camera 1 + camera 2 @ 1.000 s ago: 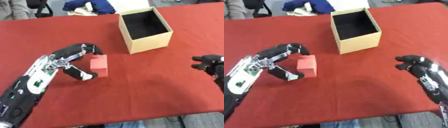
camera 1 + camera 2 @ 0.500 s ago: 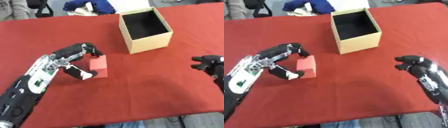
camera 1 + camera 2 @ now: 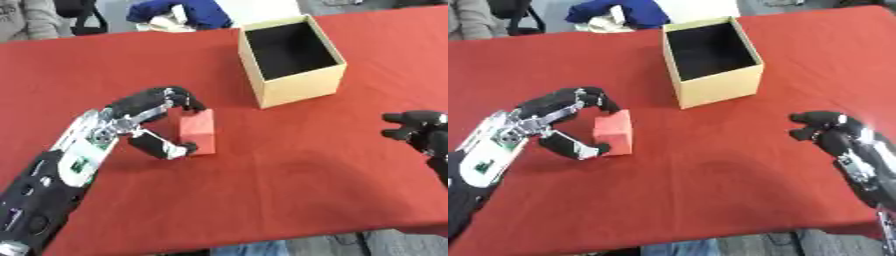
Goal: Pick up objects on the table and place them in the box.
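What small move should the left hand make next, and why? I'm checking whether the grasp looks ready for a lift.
Probably lift the red block straight up. The left hand already has its fingers curled over the block's top and its thumb against the lower side, yet the block seems to sit on the table. The open box stands apart, farther back and right, so the block must clear its wall.

Both my eyes look obliquely down across the red table [image 3: 289, 180], sharing nearly the whole scene.
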`<state>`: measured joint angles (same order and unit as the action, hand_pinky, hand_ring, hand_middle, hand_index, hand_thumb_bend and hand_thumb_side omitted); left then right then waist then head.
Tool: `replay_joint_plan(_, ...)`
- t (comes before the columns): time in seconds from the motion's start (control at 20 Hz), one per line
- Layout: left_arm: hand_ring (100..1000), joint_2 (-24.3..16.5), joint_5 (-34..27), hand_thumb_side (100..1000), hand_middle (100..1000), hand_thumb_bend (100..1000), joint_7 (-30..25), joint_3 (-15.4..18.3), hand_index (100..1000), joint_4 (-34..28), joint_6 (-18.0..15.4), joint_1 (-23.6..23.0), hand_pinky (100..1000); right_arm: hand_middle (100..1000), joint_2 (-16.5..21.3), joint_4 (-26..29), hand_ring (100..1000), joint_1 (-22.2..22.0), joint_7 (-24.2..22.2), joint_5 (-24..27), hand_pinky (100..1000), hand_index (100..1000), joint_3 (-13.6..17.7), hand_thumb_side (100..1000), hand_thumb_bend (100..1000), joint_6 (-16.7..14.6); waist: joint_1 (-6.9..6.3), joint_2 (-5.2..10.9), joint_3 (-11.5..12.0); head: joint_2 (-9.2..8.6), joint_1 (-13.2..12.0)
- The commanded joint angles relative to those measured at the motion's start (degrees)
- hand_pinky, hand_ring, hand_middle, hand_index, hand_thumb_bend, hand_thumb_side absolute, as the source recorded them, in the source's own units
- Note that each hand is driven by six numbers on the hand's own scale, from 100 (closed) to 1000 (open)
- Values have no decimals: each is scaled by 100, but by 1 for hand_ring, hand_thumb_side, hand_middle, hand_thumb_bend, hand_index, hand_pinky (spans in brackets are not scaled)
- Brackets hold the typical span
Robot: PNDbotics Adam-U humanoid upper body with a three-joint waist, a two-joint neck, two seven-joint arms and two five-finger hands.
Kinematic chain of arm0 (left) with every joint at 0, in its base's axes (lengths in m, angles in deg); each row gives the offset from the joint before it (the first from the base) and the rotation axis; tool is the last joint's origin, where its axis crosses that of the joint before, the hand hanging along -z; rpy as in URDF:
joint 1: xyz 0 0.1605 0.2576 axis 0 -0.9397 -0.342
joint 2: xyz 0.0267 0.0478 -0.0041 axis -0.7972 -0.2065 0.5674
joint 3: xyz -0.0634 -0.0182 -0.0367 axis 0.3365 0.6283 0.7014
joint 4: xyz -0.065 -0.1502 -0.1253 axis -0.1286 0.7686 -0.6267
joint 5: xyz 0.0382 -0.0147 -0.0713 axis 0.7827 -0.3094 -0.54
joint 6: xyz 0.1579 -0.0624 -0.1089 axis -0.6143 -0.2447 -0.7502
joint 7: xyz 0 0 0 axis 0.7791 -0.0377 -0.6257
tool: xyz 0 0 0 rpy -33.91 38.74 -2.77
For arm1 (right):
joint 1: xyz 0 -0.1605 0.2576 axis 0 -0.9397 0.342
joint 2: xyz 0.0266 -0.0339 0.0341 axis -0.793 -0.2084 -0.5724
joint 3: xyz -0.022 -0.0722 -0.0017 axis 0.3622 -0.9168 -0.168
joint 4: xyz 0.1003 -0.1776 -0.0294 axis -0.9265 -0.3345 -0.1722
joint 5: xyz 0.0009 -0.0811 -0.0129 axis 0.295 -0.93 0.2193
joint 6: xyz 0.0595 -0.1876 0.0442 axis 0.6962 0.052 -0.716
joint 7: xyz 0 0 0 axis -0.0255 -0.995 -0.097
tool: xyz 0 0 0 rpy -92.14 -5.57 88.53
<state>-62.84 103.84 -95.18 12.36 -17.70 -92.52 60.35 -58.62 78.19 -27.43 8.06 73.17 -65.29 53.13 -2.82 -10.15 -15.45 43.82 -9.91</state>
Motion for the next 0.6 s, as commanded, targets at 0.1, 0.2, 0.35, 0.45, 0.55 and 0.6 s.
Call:
replay_joint_plan(0.1, 779, -104, -11, 301, 796, 382, 14, 31, 864, -59, 17, 32, 1000, 580, 55, 56, 910, 53, -21, -16, 842, 819, 23, 550, 100, -7, 31, 67, 3, 29, 20)
replay_joint_plan(0.2, 782, -114, -115, 305, 800, 378, 109, 88, 865, -220, 8, 11, 1000, 580, 54, 57, 911, 47, -23, -17, 842, 819, 26, 550, 100, -12, 38, 63, 10, 29, 26)
replay_joint_plan(0.35, 782, -147, -271, 303, 800, 371, 166, 124, 865, -433, 88, -28, 1000, 580, 53, 56, 911, 39, -23, -19, 842, 819, 31, 550, 100, -18, 45, 61, 12, 29, 26)
replay_joint_plan(0.45, 783, -165, -337, 302, 801, 371, 160, 139, 865, -514, 139, -35, 1000, 580, 52, 56, 911, 38, -23, -18, 842, 819, 32, 550, 100, -20, 48, 62, 10, 29, 27)
replay_joint_plan(0.55, 785, -177, -366, 303, 803, 371, 147, 145, 866, -551, 173, -38, 1000, 580, 50, 56, 911, 38, -25, -16, 842, 820, 32, 550, 100, -21, 50, 63, 5, 29, 29)
replay_joint_plan(0.6, 787, -179, -372, 305, 805, 369, 141, 146, 866, -557, 185, -38, 1000, 580, 50, 56, 911, 37, -26, -16, 842, 820, 32, 550, 100, -21, 52, 63, 2, 29, 30)
